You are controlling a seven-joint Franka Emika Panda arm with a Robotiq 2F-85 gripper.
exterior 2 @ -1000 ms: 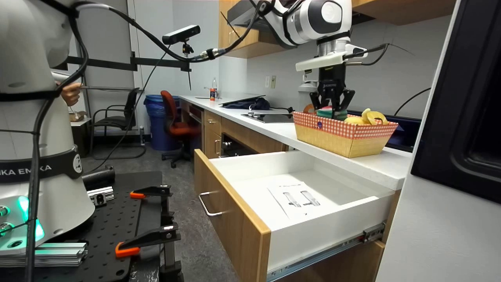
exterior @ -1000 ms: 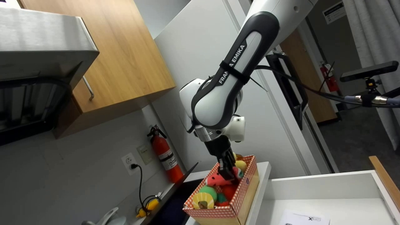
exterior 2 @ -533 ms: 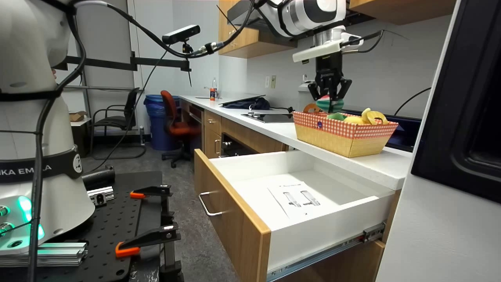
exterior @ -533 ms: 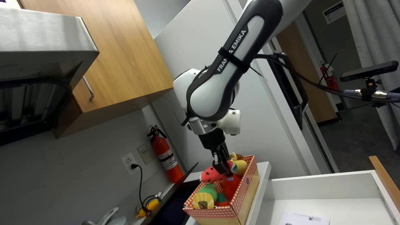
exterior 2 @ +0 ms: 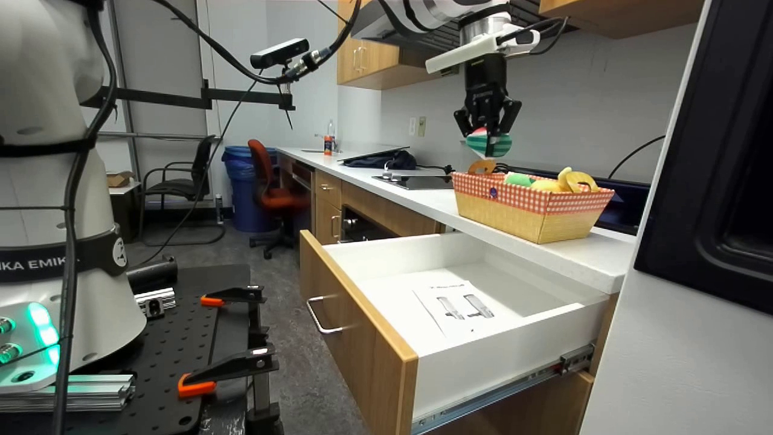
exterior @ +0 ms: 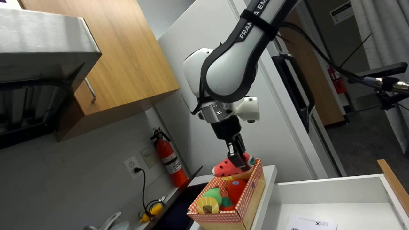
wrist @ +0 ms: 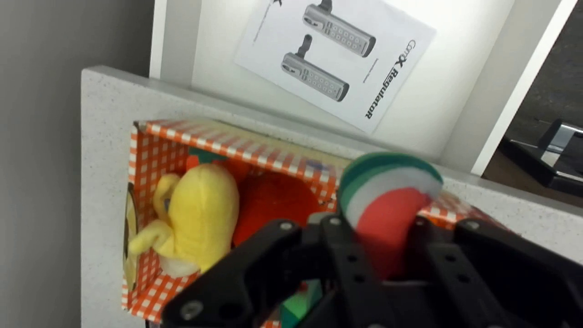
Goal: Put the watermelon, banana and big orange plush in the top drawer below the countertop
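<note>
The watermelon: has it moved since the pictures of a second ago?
Yes, up and toward the picture's left: in an exterior view the watermelon, then partly hidden behind the rim of the basket, now shows wholly above that rim.

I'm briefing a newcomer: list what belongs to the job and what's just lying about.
Job: watermelon, held in the jaws; yellow plush, probably the banana, in the basket; open top drawer. Big orange plush: can't tell.
Lying about: printed sheet, green toy, fire extinguisher.

Red watermelon [exterior: 224, 168] (black-dotted, green-striped)
</note>
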